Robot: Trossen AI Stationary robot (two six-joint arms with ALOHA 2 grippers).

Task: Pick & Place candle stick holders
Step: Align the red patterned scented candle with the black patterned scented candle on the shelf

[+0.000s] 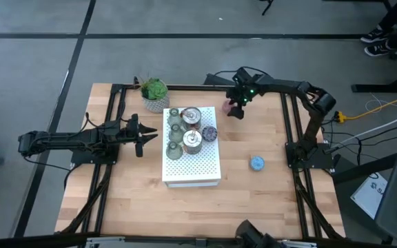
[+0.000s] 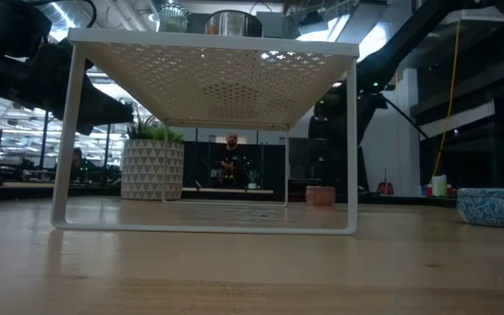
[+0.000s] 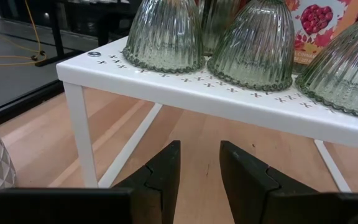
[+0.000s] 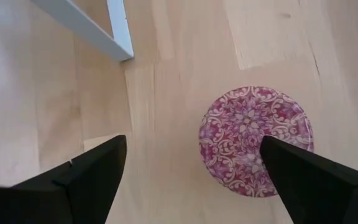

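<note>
Near the desk's 1 o'clock edge, the pink holder is hovered over by the wide-open, empty right tool, and could be knocked away if lowered off-centre.

We note a light wooden table with a black frame, standing on a grey floor marked by dark lines. In the low view we see a dim room beyond, with ceiling lights and a person at the far side.
</note>
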